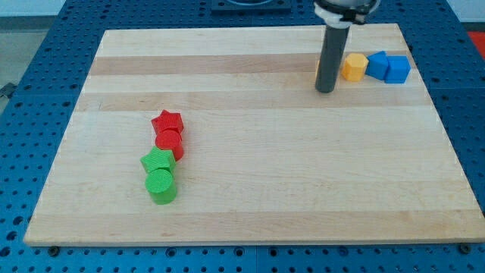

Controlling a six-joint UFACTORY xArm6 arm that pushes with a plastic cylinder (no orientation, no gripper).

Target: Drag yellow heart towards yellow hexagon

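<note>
The yellow hexagon (353, 67) lies near the view's top right of the wooden board (288, 189). My tip (325, 90) stands just to its left, close to it. The rod hides what is directly behind it. Only a thin yellow sliver (317, 70) shows at the rod's left edge; I cannot make out its shape, so I cannot tell if it is the yellow heart.
Two blue blocks (377, 64) (397, 69) touch each other right of the yellow hexagon. At the view's left centre a red star (167, 121), a red block (170, 141), a green block (158, 161) and a green cylinder (161, 186) form a column.
</note>
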